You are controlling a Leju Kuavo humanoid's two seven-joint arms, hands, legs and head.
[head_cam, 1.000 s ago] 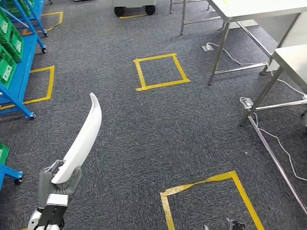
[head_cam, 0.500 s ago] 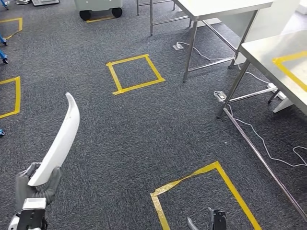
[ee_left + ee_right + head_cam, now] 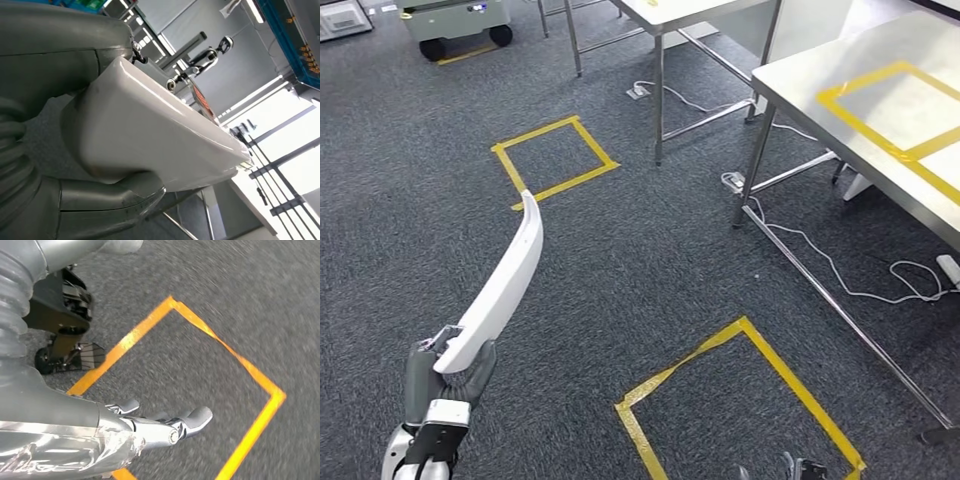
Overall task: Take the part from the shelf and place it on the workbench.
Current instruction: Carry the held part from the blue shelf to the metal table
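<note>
Long curved white plastic part (image 3: 500, 288) gripped at lower end by left hand (image 3: 444, 382), frame lower left. Right hand (image 3: 166, 425) empty, fingers extended. Steel desk (image 3: 803, 85) upper right: part best kept level, yellow-taped square targeted.

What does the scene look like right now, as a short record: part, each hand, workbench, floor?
part: long white curved piece, lower end gripped, upper end angled up and forward
left hand: holds the part
right hand: holds nothing, fingers extended over the carpet
workbench: steel table ahead on the right, yellow tape outline on top, part not yet on it
floor: grey carpet with yellow tape squares, white cable under the workbench
</note>
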